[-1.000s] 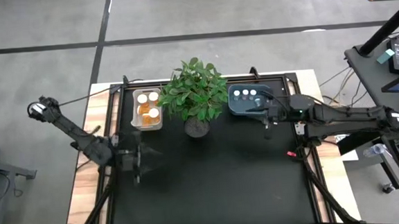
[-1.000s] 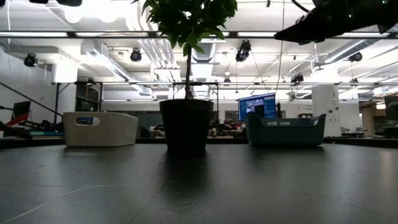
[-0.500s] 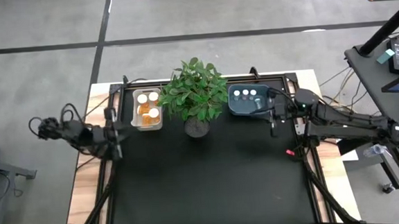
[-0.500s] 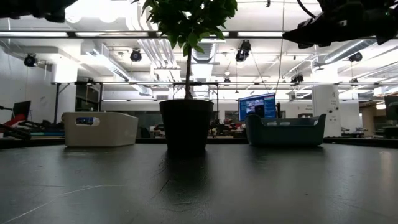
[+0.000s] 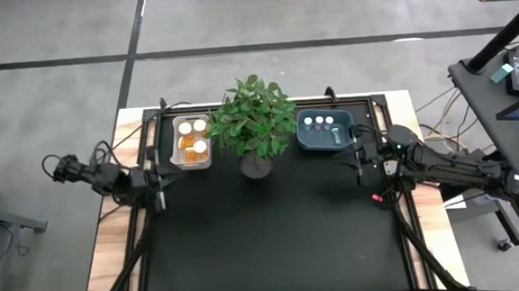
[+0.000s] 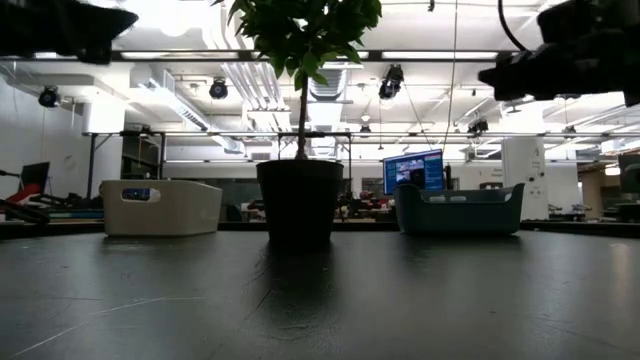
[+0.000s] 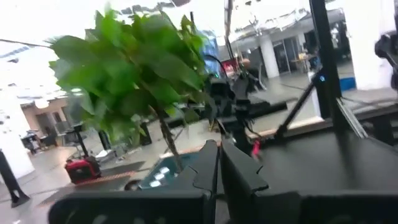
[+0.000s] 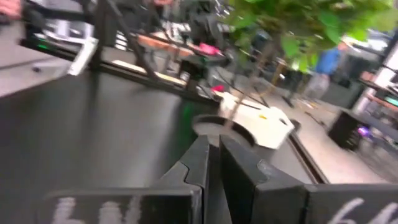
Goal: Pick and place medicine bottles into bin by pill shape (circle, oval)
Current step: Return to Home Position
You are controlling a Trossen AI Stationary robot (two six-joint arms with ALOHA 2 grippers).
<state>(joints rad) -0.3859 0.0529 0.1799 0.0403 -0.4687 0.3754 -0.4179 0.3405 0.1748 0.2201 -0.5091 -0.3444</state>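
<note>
The left tool (image 5: 159,186) hovers over the 9 o'clock edge of the counter (image 5: 275,244). Its 2 fingers (image 7: 205,171) are pressed together with nothing between them. The right tool (image 5: 358,157) hangs at about 2 o'clock, just beside the blue bin (image 5: 318,139). Its 2 fingers (image 8: 196,168) are also drawn together, with only a thin slit between them, and they hold nothing. In the low view both arms appear only as dark shapes in the upper corners, well above the counter top.

The white bin (image 5: 194,165) sits at 11 o'clock near the far edge. Inside it are the orange bottles (image 5: 187,144), amber bodies with white caps, packed close together. The blue bin stands at 1 o'clock and holds the small bottles (image 5: 318,120), whose 3 white caps show in a row along its far side.

Between the 2 bins, at 12 o'clock, stands the potted plant (image 5: 256,119) in a dark pot (image 6: 300,200). From above, its leaves reach only to the inner side rims of both bins. At counter height the pot stands between the 2 bins, apart from each.
</note>
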